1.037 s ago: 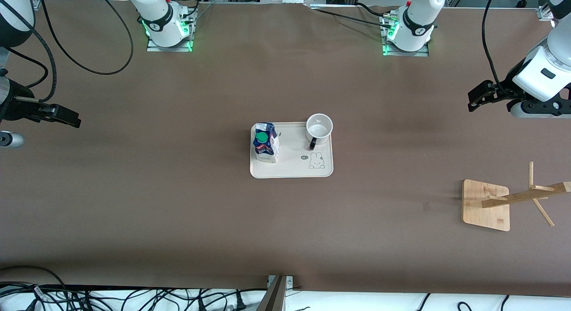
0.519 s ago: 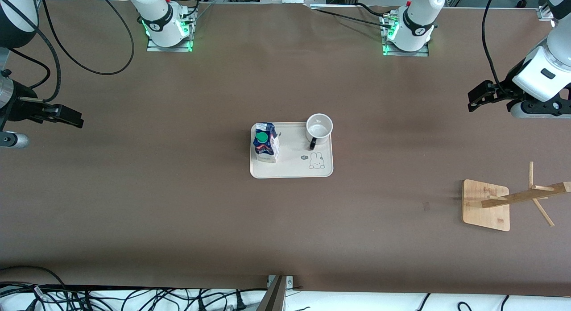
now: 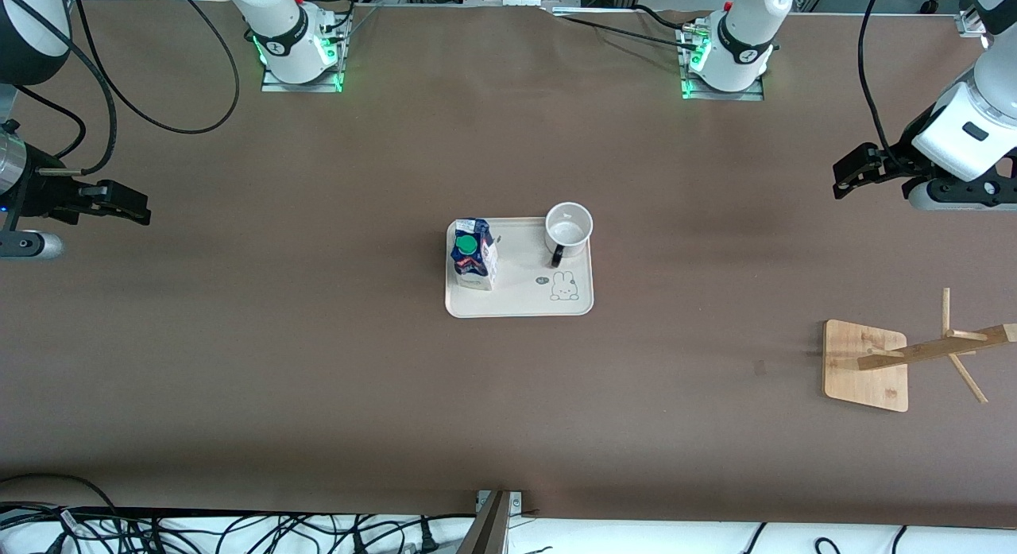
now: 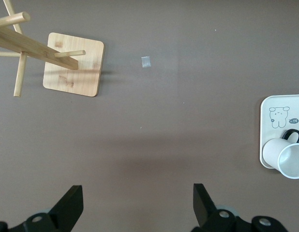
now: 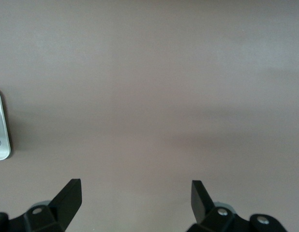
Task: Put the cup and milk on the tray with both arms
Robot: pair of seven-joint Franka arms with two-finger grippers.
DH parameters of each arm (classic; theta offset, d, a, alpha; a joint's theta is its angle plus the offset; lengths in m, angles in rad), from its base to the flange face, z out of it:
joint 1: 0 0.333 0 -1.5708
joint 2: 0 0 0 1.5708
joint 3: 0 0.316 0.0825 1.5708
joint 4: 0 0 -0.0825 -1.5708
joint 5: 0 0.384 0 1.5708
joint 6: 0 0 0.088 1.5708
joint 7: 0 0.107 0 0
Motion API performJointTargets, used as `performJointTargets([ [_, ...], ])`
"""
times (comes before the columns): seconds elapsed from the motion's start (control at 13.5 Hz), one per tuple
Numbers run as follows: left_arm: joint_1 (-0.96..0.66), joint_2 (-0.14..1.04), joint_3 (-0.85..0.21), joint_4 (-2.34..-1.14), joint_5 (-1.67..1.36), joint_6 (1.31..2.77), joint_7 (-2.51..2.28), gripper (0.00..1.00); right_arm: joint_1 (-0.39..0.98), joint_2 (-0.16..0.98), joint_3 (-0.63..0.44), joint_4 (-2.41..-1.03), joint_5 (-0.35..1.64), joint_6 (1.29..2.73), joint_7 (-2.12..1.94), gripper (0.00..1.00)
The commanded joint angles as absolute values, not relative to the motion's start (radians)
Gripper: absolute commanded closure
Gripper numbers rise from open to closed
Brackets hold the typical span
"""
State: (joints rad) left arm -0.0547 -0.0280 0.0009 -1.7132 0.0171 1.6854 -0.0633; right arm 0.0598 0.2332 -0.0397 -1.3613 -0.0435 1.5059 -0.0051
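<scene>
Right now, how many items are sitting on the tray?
2. The milk stands upright on the tray at the right arm's end; the cup sits upright at the corner toward the left arm's end, farthest from the front camera. Nothing looks hidden.

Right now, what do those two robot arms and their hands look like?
Both arms are glossy white with rounded joints and black bands, and black cables loop off them. Their bases glow green where they bolt to the table. The left hand and right hand are matte black, each ending in two flat, wedge-shaped fingers with small round screws near the mounts.
</scene>
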Motion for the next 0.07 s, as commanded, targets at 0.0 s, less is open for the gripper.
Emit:
performJointTargets([
  [0.0,-0.057,-0.012,0.002,-1.68,0.012,1.661,-0.044,0.0,0.067,0.233,-0.048,-1.351,-0.031,1.505,-0.025,0.0],
])
